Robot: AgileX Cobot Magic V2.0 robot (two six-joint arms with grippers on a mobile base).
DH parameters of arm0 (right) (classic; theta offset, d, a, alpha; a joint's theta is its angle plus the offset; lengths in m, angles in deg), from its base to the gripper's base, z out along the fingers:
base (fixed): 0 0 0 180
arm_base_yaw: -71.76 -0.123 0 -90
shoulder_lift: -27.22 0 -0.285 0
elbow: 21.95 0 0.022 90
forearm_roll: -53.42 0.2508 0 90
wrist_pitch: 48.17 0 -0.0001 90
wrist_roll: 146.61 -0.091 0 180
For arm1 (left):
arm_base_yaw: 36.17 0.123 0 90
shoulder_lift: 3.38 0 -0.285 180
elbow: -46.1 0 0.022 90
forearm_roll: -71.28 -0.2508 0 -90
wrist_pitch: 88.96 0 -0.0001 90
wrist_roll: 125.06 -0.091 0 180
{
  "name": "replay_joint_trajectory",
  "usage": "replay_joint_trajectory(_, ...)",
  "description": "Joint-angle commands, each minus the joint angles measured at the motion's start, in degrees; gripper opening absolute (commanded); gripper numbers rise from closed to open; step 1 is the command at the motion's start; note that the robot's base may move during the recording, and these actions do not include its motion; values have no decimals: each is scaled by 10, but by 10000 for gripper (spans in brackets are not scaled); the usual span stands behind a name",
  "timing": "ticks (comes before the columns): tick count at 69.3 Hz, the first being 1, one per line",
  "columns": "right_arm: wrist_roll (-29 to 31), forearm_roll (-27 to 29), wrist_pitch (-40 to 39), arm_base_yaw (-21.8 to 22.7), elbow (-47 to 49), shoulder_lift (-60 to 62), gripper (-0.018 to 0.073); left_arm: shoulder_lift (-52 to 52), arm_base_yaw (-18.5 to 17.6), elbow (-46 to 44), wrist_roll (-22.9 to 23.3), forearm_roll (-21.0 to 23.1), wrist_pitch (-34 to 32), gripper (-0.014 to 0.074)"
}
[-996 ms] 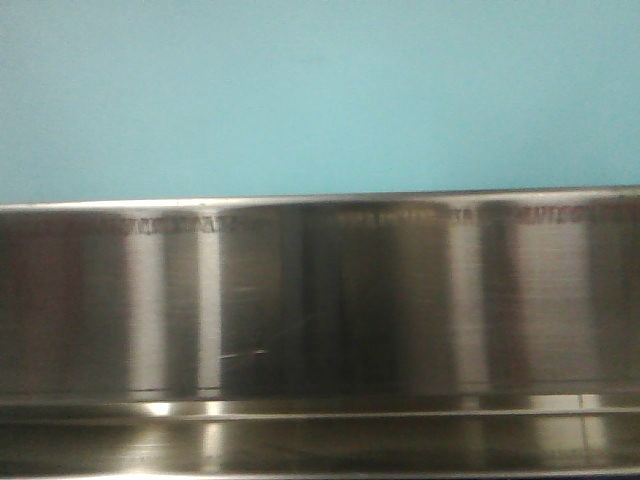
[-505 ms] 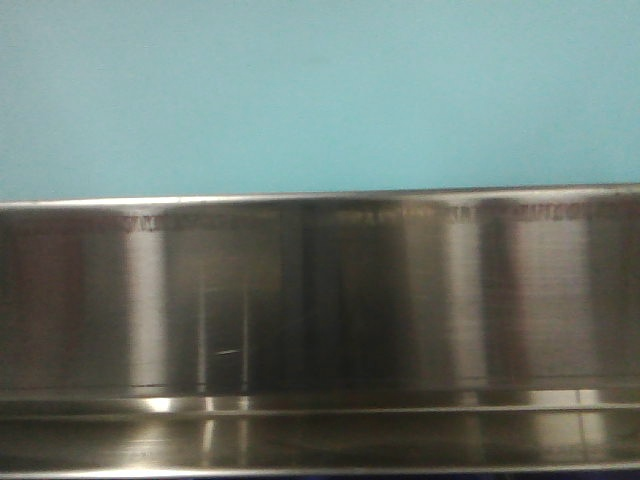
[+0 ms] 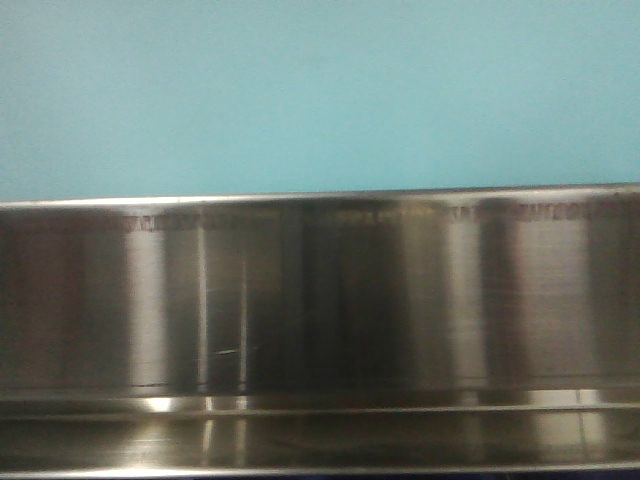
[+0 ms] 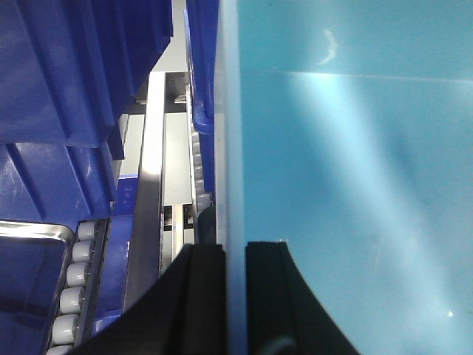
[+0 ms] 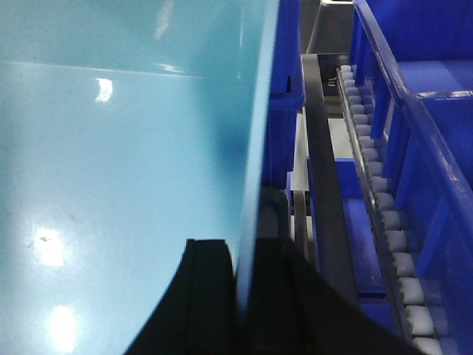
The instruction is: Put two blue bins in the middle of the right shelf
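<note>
Pale sky-blue plastic bin (image 4: pixel 332 185), your left gripper (image 4: pixel 235 255) and right gripper (image 5: pixel 244 248) are clamping its walls, mirror-like steel shelf rail (image 3: pixel 320 310) facing you.

The left fingers (image 4: pixel 198 296) and right fingers (image 5: pixel 208 296) are smooth matte black, flat inside, curving outward.

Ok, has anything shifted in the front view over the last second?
Barely: the scratch on the steel rail drifted slightly left, its reflections shifting. The pale blue bin above it stayed put. The left gripper and right gripper pinch its walls now.
</note>
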Motion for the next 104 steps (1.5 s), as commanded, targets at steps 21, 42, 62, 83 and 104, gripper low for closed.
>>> replay_joint_trajectory(21, 9, -11, -46, 1, 2, 5, -162, 9, -2, -7, 0, 4, -21, -111)
replay_joint_trajectory(42, 9, 67, 75, 1, 28, 5, -162, 13, -2, -13, 0, 60, 124, -111)
replay_joint_trajectory(62, 9, 86, 92, 1, 35, 5, -162, 17, -2, -13, 0, 139, 124, -111)
replay_joint_trajectory(83, 9, 116, 92, 1, 34, 5, -162, 31, -2, 21, 0, 157, 124, -111)
replay_joint_trajectory(104, 14, 126, 92, 1, -7, 5, -162, 52, -2, 73, 0, 157, 124, -111)
